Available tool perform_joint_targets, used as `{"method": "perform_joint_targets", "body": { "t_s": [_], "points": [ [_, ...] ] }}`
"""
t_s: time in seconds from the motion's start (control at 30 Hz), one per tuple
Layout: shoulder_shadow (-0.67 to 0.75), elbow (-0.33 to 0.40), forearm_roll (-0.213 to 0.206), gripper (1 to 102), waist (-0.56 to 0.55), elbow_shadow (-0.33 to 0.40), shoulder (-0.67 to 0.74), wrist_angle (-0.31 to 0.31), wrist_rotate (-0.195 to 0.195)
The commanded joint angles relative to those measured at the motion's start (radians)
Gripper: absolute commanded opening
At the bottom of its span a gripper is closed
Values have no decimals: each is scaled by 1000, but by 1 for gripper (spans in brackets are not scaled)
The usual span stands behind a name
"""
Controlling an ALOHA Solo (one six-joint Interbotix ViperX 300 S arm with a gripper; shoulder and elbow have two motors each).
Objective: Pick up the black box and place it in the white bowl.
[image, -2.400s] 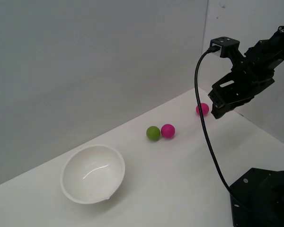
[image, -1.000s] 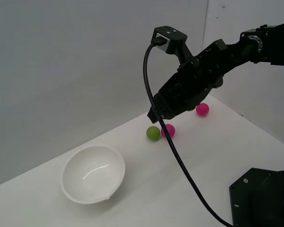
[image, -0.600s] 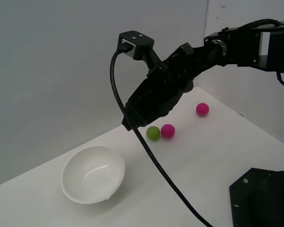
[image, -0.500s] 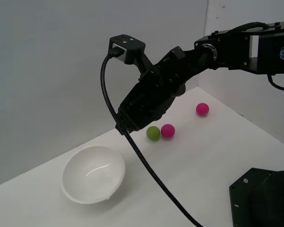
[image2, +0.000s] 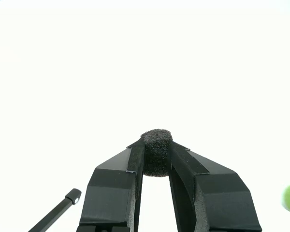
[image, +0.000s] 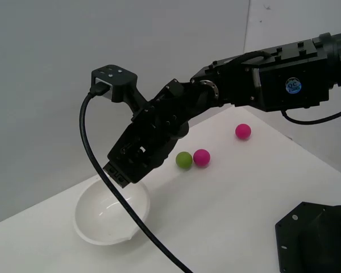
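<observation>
Wrist view shows the black gripper (image2: 156, 159) pinching the small, rough matte black box (image2: 156, 151) at its fingertips, jaws nearly closed; exterior view puts the gripper (image: 120, 174) just above the rim of the glossy white bowl (image: 91, 227); carrying looks done; next, centre over the bowl and release.

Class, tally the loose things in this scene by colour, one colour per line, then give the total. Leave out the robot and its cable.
Pink balls: 2, one beside the green ball, one farther off.
Green ball: 1
Black box, held in the gripper: 1
White bowl: 1
Total: 5
</observation>
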Motion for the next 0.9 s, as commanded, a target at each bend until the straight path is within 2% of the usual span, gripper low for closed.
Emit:
{"method": "perform_joint_targets", "body": {
  "t_s": [0.0, 0.3, 0.37, 0.5, 0.67, 0.7, 0.77, 0.87],
  "points": [
    [6, -32, -21, 3, -21, -35, -2, -15, -11],
    [-41, -32, -28, 3, -31, -35, -49, -55, -11],
    [-43, -31, -29, 8, -32, -34, -51, -55, -11],
    [-51, -31, -31, 39, -32, -34, -60, -55, -11],
    [-66, -31, -35, 62, -34, -34, -75, -55, -11],
    [-67, -29, -35, 72, -35, -32, -77, -60, -11],
    [-71, -29, -35, 100, -35, -32, -78, -67, -11],
    [-72, -29, -37, 100, -35, -32, -81, -67, -11]
  ]
}}
